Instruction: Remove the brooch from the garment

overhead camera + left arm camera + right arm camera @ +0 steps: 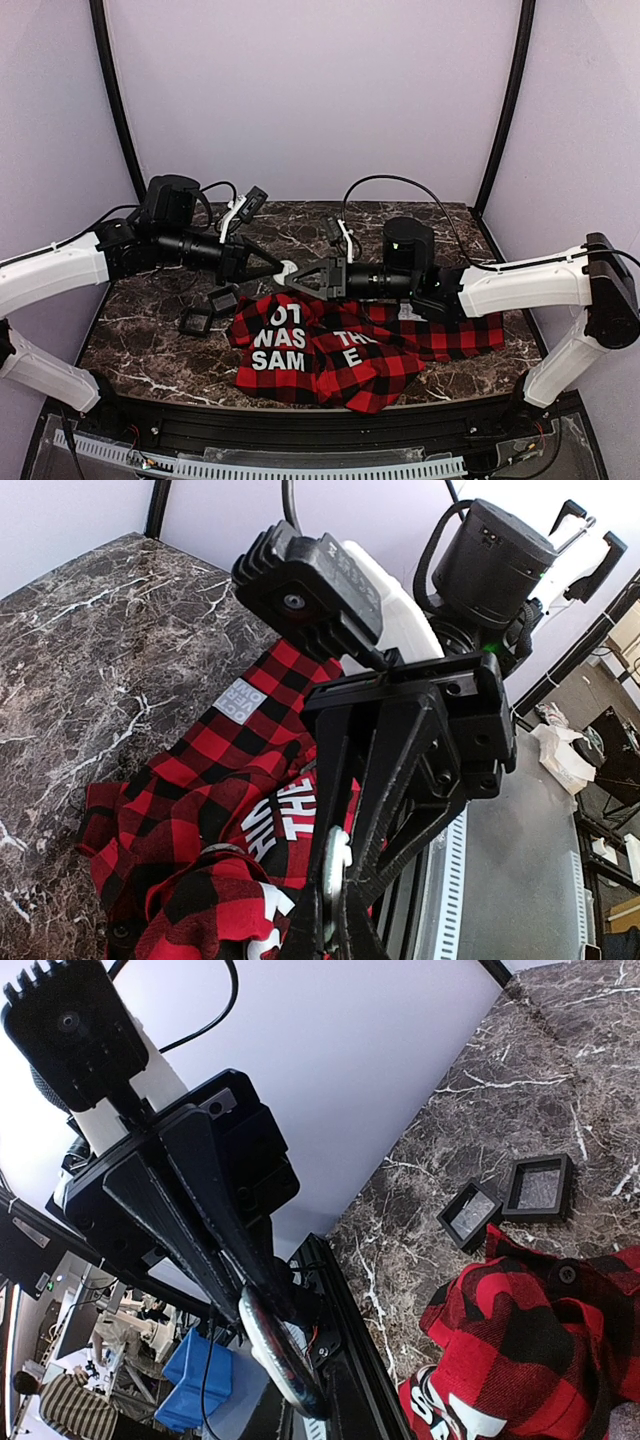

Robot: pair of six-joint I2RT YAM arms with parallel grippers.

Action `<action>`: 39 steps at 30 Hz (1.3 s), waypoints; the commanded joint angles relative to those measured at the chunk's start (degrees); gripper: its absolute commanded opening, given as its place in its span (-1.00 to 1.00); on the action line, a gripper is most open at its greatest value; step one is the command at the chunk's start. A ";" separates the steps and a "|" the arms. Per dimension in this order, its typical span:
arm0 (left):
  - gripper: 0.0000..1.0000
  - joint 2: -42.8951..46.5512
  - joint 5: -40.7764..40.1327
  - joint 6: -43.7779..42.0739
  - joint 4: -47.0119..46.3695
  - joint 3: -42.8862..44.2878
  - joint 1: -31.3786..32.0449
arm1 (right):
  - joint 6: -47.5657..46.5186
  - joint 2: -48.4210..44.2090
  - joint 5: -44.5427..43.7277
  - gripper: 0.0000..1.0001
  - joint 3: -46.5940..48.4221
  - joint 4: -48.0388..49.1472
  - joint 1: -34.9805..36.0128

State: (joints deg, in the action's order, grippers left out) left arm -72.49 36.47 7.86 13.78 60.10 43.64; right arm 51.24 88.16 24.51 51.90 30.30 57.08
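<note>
Dark marble-look tabletop (150,350) w/ white veins; pale lilac walls behind and at both sides. Red-and-black plaid garment (300,350) lies crumpled at ctr front of the tabletop. Its black panels carry white block letters, "WAS" and "SAM" readable from above. Two small black square frames (195,321) sit on bare marble just left of the garment, apart from it.

Both arms reach inward and meet tip to tip over the garment's far edge. Brooch (286,270), a small pale round disc, hangs in the air btwn the two tips, clear of the cloth.

Left hand (276,266): fingers closed, pinching the brooch by its rim. Right wrist view shows the disc edge-on at those fingertips, w/ a shiny metal rim.

Right hand (301,280): fingers drawn nearly together on the opposite side of the same disc, gripping it as well. Left wrist view shows them converging on the pale rim.

Small white label patch (240,698) shows on the plaid in the left wrist view; its print is too small to read.
</note>
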 commanded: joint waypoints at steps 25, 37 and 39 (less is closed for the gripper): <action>-0.98 -0.17 -3.09 -1.67 5.84 2.31 1.98 | -4.04 -3.93 0.77 -0.34 -2.71 4.66 -3.38; -0.98 2.87 -24.01 2.34 5.18 0.77 1.98 | -12.84 -15.68 -11.42 -0.04 -3.54 -10.98 -3.46; -0.98 3.92 -29.12 3.43 6.39 0.57 1.98 | -14.61 -18.17 -15.69 0.02 -3.14 -16.22 -3.47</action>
State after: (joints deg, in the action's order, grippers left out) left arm -72.14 19.77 8.73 18.26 61.08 45.30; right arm 41.63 74.41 17.82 48.62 23.53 53.93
